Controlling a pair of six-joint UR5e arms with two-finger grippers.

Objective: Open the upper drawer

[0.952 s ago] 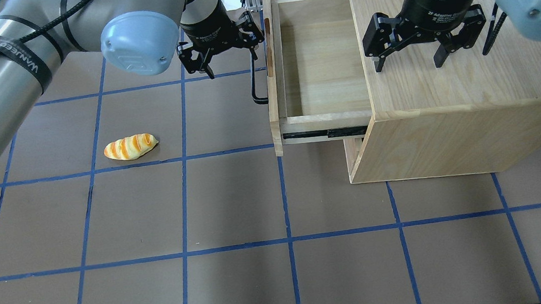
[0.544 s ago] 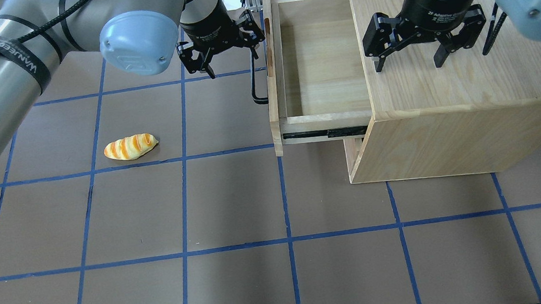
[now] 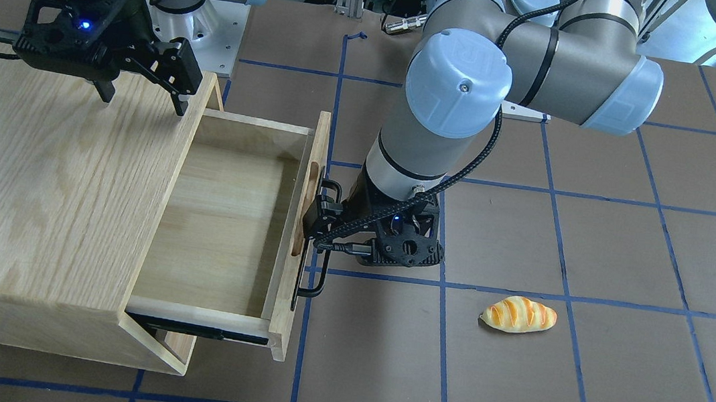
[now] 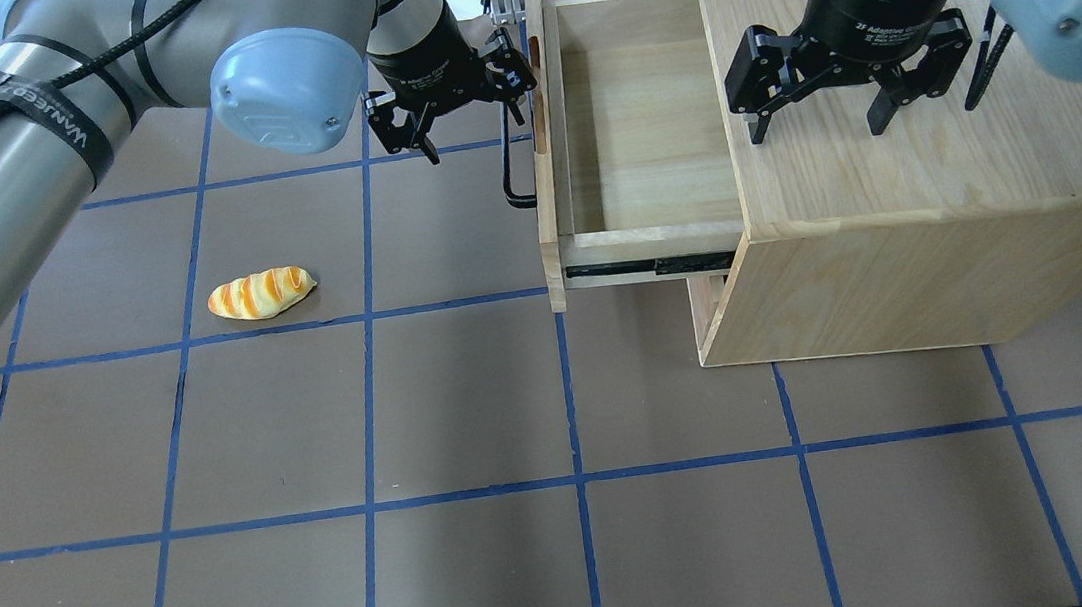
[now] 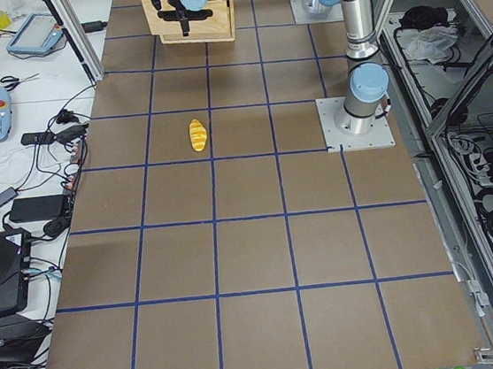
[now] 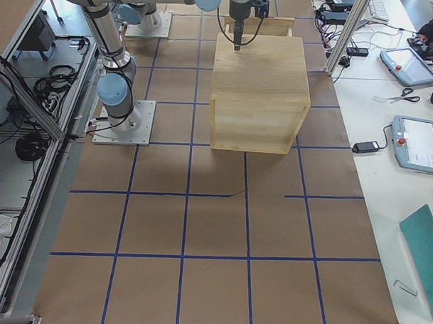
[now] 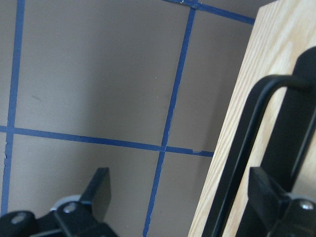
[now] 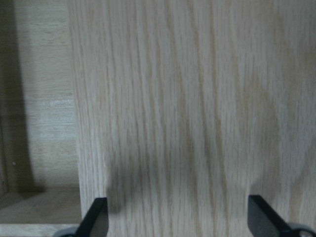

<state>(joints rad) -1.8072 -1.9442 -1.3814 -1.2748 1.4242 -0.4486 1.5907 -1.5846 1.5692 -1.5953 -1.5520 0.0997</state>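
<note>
The upper drawer [image 4: 644, 132] is a light-wood box and stands pulled far out of the oak cabinet [image 4: 938, 161]; it also shows in the front view [image 3: 220, 226]. Its black bar handle [image 4: 508, 161] runs along the front panel [image 7: 237, 128]. My left gripper [image 4: 473, 130] is open beside that panel. In the left wrist view [image 7: 182, 197] the handle [image 7: 249, 143] lies just inside one finger and is not clamped. My right gripper [image 4: 819, 123] is open and empty over the cabinet top [image 8: 187, 123], and it also shows in the front view [image 3: 141, 101].
A yellow-orange bread roll [image 4: 260, 294] lies on the brown table with blue grid lines, to the left of the drawer; it also shows in the front view [image 3: 518, 314]. A lower part of the cabinet front [image 4: 708, 311] shows under the drawer.
My left arm and gripper have shifted slightly toward the drawer front. The drawer and my right gripper have not moved.
</note>
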